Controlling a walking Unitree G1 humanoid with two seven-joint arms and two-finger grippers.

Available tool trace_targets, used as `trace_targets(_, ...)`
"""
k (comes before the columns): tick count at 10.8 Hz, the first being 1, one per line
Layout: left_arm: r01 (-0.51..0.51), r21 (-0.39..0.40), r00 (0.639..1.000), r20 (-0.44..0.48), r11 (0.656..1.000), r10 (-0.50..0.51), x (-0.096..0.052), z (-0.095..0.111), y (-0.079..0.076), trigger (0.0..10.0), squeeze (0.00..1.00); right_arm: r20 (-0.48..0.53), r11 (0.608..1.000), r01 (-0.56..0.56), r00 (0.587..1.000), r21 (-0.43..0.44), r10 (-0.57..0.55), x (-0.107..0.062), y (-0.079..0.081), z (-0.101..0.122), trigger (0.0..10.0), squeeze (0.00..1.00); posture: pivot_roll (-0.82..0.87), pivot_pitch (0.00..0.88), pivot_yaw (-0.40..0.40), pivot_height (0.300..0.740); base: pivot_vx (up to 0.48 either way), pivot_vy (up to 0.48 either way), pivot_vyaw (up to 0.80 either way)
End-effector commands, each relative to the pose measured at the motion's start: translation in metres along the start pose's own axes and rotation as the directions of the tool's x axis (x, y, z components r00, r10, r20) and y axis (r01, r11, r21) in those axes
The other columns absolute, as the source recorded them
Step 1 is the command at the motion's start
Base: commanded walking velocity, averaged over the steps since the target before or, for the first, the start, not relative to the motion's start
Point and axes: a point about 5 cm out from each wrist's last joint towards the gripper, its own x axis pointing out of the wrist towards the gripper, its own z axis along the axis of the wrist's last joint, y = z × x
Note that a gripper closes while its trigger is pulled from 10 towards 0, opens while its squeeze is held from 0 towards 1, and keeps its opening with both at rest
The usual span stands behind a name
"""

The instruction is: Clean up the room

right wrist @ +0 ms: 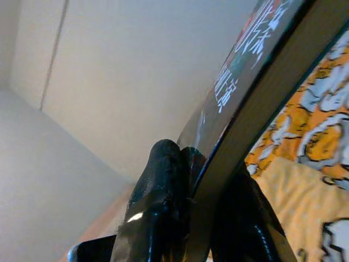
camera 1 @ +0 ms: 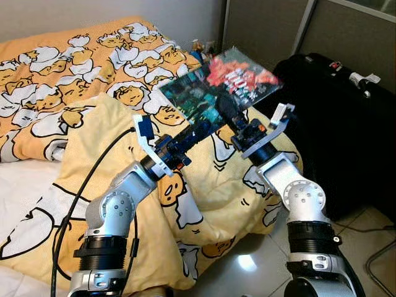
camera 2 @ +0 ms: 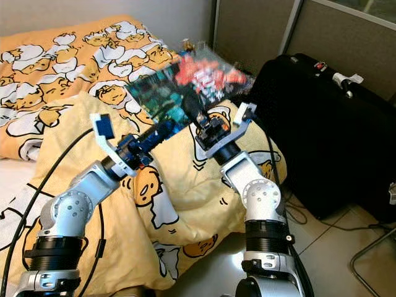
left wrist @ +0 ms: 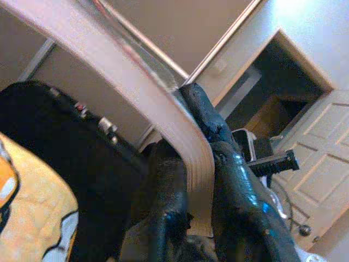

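A thin glossy book (camera 1: pixel 223 86) with a teal and red cover is held tilted in the air above the foot of the bed. My left gripper (camera 1: pixel 201 132) is shut on its near lower edge; its fingers (left wrist: pixel 240 185) pinch the page edge (left wrist: pixel 163 120). My right gripper (camera 1: pixel 228 112) is shut on the same book beside the left one, its fingers (right wrist: pixel 158 185) clamped over the cover (right wrist: pixel 245 60).
Under the arms a yellow blanket (camera 1: pixel 93 136) with egg cartoons lies rumpled on the bed (camera 1: pixel 55 55). A black suitcase (camera 1: pixel 346 124) stands to the right. Tiled floor (camera 1: pixel 247 266) shows below, with a black cable (camera 1: pixel 74 204) along my left arm.
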Motion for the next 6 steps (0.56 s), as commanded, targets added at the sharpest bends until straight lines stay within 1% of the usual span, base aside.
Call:
trace_targets(1, 0.017, 0.01, 1.0, 0.007, 1.0, -0.017, -0.009, 0.005, -0.002, 10.0, 1.0, 0.145, 0.991, 0.102, 0.985, -0.085, -0.089, -0.006, -0.007, 0.031, 0.0, 0.0, -0.01, 0.0, 0.003, 0.74, 0.0, 0.0, 0.0)
trace_targets(3, -0.025, 0.035, 1.0, -0.012, 0.999, 0.026, -0.023, 0.004, 0.003, 10.0, 1.0, 0.13, 0.99, 0.112, 0.987, -0.091, -0.1, -0.006, -0.01, 0.031, 0.0, 0.0, 0.0, 0.0, -0.011, 0.74, 0.0, 0.0, 0.0)
trace_targets(4, -0.052, 0.039, 0.998, -0.018, 0.998, 0.053, -0.034, 0.004, 0.006, 10.0, 1.0, 0.109, 0.984, 0.14, 0.986, -0.105, -0.129, -0.007, -0.015, 0.029, 0.0, 0.0, 0.01, 0.0, -0.016, 0.74, 0.0, 0.0, 0.0)
trace_targets(5, -0.077, 0.057, 0.996, -0.037, 0.995, 0.079, -0.044, 0.004, 0.008, 10.0, 1.0, 0.112, 0.976, 0.18, 0.98, -0.124, -0.166, -0.01, -0.019, 0.03, 0.0, 0.0, 0.0, 0.0, -0.008, 0.74, 0.0, 0.0, 0.0)
trace_targets(6, -0.188, 0.12, 0.98, -0.047, 0.975, 0.195, -0.066, 0.009, 0.018, 10.0, 1.0, 0.11, 0.945, 0.265, 0.963, -0.194, -0.248, -0.017, -0.026, 0.035, 0.0, 0.0, -0.01, 0.0, 0.004, 0.74, 0.0, 0.0, 0.0)
